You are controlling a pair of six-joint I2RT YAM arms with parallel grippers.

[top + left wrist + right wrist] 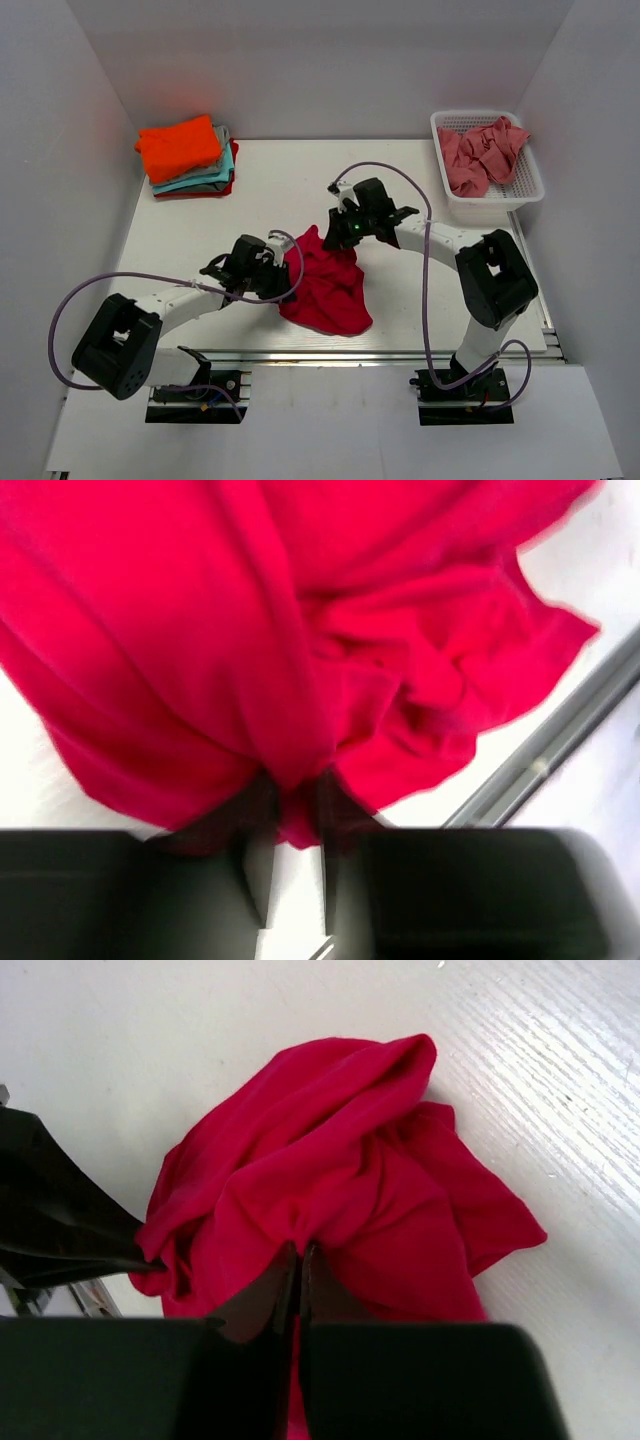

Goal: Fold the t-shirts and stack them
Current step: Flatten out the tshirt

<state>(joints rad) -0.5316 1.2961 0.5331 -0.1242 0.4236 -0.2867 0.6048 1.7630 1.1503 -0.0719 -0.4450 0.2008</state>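
A crumpled deep crimson t-shirt [330, 285] lies bunched on the white table between the arms. My left gripper [287, 283] is shut on its left edge; the left wrist view shows the cloth [300, 660] pinched between the fingers. My right gripper [340, 232] is shut on its upper edge; the right wrist view shows a fold of the shirt [340, 1200] clamped in the closed jaws. A stack of folded t-shirts [187, 157], orange on top with teal, grey and red under it, sits at the back left. Salmon-pink t-shirts [482, 152] lie heaped in the basket.
A white mesh basket [488, 196] stands at the back right corner. The table's front edge has a metal rail [560, 735]. White walls enclose the back and sides. Purple cables loop off both arms.
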